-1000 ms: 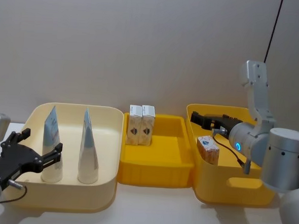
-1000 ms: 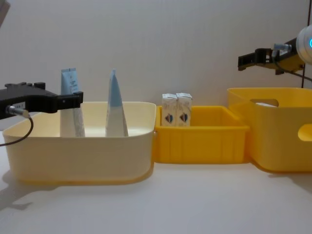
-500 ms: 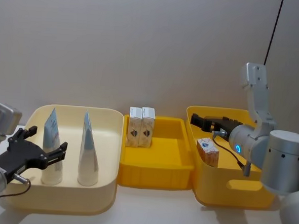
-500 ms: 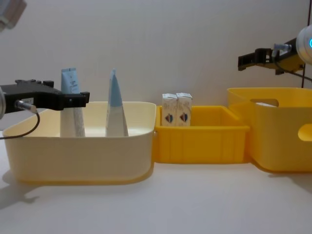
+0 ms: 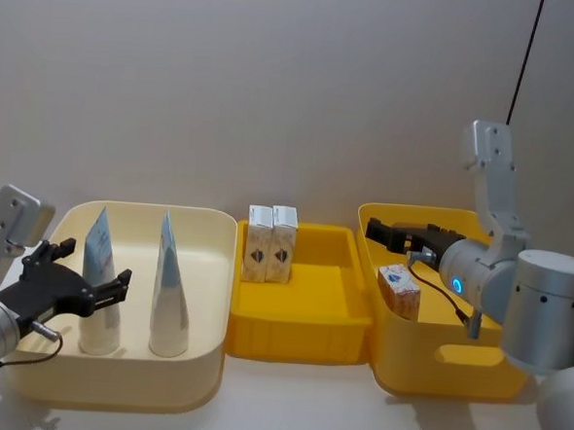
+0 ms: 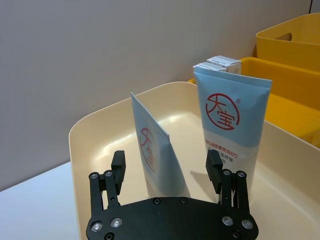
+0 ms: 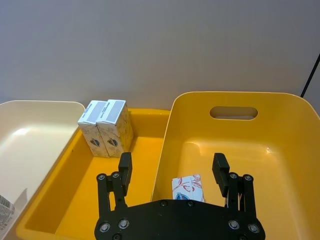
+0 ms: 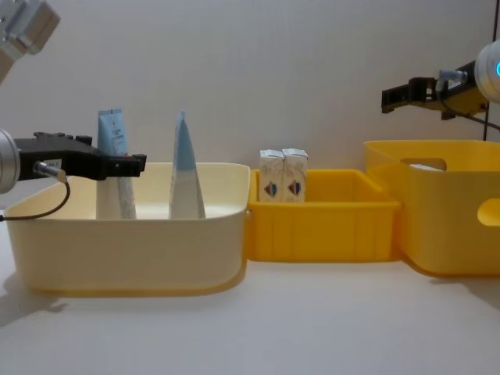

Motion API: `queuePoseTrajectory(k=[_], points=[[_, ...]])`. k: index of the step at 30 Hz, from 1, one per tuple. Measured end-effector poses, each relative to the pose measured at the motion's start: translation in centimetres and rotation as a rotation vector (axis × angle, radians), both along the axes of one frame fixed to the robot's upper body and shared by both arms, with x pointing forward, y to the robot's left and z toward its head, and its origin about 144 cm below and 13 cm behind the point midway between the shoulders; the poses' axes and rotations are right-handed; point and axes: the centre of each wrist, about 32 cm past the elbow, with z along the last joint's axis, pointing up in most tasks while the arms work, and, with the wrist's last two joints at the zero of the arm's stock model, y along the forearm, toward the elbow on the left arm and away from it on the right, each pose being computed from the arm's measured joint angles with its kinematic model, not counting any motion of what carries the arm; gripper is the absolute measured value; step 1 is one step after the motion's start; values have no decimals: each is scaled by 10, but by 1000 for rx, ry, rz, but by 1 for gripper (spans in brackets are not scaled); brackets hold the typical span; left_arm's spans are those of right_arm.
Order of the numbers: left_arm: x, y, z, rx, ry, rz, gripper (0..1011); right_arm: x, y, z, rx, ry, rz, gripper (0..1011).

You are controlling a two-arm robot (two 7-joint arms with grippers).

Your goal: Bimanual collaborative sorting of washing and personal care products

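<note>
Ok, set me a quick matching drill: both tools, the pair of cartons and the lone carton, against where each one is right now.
Column one:
1. left tool
2. right tool
3. pair of cartons
4. lone carton

Column two:
A. inside the tall yellow bin
B. open, at the left tube in the cream bin
C. far left corner of the shallow yellow bin
D. open, above the tall yellow bin

Pairs: 1-B, 2-D, 3-C, 4-A.

Cream bin point(image 5: 199, 297); yellow bins point(image 5: 302, 284); pale-blue, red-printed tubes point(image 6: 230, 145); white cartons point(image 5: 258, 242).
</note>
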Motion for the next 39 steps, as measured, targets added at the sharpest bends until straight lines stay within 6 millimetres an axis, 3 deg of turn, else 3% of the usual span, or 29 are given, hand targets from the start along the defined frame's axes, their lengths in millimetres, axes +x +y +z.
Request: queuePoseTrajectory(k=[16,20,27,39], points=[[15,3,-1,18,22,18,1004,0,0,0,0,0,0,1001],[17,3,-1,20,24,20,937,0,0,0,0,0,0,1001],[19,3,-1,22,27,22,756,0,0,0,0,0,0,1001],[20,4,-1,24,29,23,348,0,0,0,0,0,0,1001]])
